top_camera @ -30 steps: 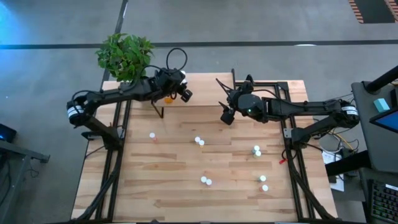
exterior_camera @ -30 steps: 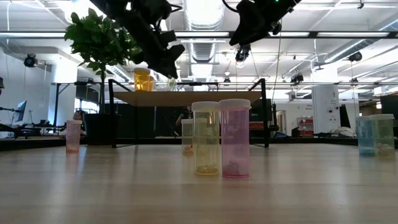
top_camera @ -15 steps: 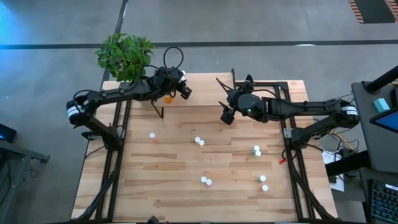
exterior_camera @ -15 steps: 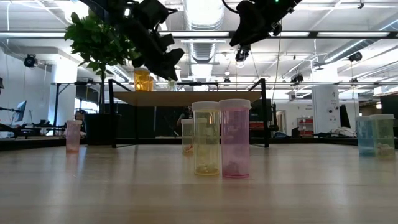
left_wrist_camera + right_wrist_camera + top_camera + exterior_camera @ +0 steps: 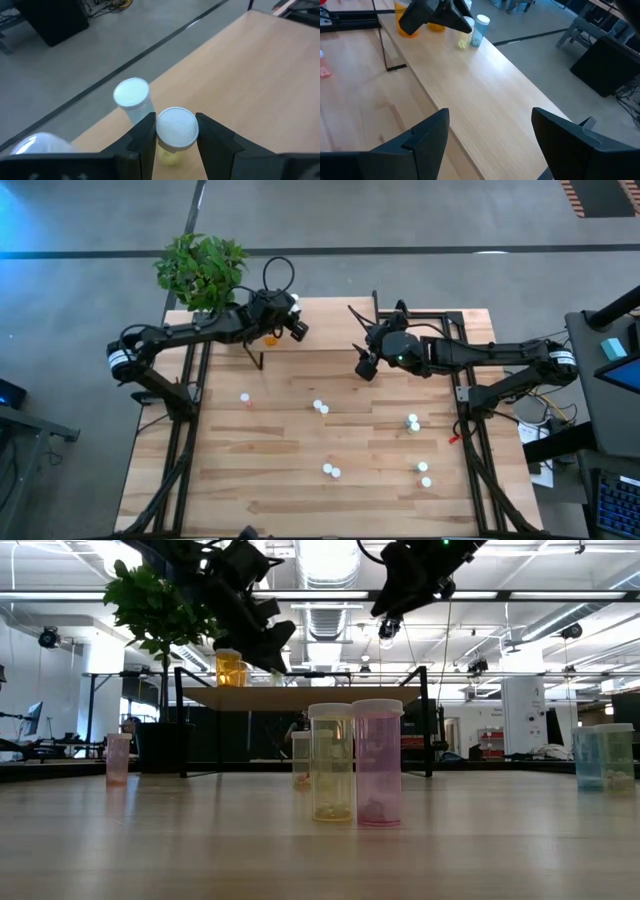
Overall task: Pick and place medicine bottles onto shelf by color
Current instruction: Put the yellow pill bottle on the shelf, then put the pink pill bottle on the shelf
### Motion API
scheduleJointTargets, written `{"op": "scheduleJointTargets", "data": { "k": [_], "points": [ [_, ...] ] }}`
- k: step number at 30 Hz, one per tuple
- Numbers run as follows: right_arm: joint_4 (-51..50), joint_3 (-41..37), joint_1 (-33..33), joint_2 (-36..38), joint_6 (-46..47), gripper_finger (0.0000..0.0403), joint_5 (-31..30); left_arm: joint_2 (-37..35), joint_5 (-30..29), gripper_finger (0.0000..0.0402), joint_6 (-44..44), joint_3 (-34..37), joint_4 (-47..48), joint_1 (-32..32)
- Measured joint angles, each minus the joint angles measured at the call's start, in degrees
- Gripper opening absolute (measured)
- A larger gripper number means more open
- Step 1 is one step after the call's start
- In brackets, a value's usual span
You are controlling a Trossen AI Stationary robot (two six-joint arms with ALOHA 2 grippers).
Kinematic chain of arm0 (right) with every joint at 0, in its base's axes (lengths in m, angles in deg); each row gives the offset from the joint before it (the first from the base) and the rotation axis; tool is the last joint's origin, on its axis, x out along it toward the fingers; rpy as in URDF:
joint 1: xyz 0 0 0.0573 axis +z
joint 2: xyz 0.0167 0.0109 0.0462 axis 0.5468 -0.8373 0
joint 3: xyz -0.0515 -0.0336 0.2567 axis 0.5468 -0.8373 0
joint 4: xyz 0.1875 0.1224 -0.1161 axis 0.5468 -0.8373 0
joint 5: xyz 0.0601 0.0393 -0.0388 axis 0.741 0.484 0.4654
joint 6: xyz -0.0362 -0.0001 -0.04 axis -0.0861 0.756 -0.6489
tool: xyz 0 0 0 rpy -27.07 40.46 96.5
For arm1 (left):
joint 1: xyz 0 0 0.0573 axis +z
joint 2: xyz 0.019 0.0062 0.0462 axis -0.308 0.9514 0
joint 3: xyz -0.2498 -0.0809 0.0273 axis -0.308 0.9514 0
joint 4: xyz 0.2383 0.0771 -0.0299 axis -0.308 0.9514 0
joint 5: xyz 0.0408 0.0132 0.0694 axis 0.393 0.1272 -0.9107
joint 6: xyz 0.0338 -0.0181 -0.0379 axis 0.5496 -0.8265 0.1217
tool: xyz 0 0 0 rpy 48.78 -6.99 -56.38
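Left wrist view: we are holding the upright yellow-green bottle [image 5: 175,132] clamped in the left gripper [image 5: 174,137], just beside the teal bottle [image 5: 132,97] on the shelf [image 5: 240,70].

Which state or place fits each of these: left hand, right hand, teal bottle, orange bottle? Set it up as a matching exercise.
Things:
1. left hand
2. right hand
3. teal bottle
4. orange bottle

States or places:
A. open, holding nothing
B. on the shelf, the bottle closest to the plant
C. shut on the yellow-green bottle
D. on the shelf, right beside the yellow-green bottle

Pairs: 1-C, 2-A, 3-D, 4-B
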Motion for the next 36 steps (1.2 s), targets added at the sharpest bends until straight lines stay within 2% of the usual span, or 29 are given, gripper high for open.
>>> {"op": "scheduleJointTargets", "data": {
  "k": [14,21,27,36],
  "points": [
    [-1.01,-0.01,-0.20,0.00,1.27,0.0272,0.09,0.15,0.60,0.0110,0.03,0.38,-1.01,0.11],
    [-1.01,-0.02,-0.22,0.10,1.13,0.0272,2.18,0.08,0.60,0.0166,0.26,0.30,-0.02,0.10],
    [-0.95,-0.02,-0.22,0.72,0.95,0.0272,3.06,-1.17,0.56,0.0215,2.00,-3.01,1.26,0.11],
    [-0.04,1.33,-0.22,2.96,-3.59,0.0272,3.23,-4.37,0.93,0.0235,3.28,-9.52,1.20,-1.30]
  ]
}}
